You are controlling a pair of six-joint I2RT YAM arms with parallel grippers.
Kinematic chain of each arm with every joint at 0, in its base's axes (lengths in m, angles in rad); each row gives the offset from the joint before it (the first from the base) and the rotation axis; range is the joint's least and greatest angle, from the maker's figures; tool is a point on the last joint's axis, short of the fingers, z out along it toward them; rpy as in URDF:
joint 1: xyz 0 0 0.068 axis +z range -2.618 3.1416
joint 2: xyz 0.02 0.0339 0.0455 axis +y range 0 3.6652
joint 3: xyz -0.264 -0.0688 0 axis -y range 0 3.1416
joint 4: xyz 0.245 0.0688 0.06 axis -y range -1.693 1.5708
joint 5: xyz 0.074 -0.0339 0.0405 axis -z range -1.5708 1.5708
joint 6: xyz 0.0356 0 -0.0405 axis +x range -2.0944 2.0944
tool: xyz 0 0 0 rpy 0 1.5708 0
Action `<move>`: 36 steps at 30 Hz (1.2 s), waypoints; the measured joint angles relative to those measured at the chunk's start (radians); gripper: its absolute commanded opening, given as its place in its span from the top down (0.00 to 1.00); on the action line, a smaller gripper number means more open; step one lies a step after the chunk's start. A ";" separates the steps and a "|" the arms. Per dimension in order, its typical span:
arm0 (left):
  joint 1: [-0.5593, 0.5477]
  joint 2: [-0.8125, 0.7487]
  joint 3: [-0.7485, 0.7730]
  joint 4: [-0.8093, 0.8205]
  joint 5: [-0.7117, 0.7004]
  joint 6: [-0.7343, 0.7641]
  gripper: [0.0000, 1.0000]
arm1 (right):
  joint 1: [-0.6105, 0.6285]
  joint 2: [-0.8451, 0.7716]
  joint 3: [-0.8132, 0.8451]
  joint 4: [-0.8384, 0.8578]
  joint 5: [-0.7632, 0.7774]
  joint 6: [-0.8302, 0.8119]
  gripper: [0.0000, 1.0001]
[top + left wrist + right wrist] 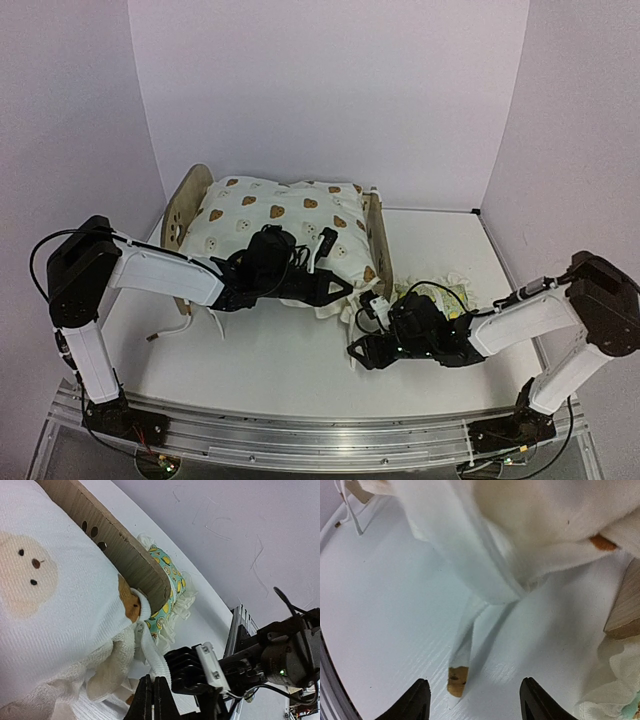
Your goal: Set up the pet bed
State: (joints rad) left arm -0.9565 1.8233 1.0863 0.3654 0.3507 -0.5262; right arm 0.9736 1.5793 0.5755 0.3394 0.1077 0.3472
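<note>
The pet bed [185, 205] stands at the back middle of the table, its wood end rail [115, 540] beside the cream bear-print cushion [280, 215] that lies on it. My left gripper [154, 700] is shut at the cushion's front right corner [340, 290], with a white ribbed tie [150, 655] running down into its fingertips. My right gripper [477, 705] is open just above the table, close to that corner [358, 345]. Another tie with a brown tip [457, 680] lies flat on the table between and just ahead of its fingers. The cushion [545, 530] hangs over it.
A green lemon-print ruffled pillow [440, 295] lies on the table right of the bed, against the rail [167, 590]. Loose ties [165, 330] trail on the table at the bed's front left. White walls close in on three sides.
</note>
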 measured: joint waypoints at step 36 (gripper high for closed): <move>0.027 0.048 0.329 -0.221 -0.087 0.121 1.00 | 0.000 -0.201 -0.199 -0.102 0.264 0.064 1.00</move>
State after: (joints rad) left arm -0.9300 1.8710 1.4153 0.1443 0.2639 -0.4050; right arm 0.9741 1.3780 0.3769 0.2377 0.3715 0.4109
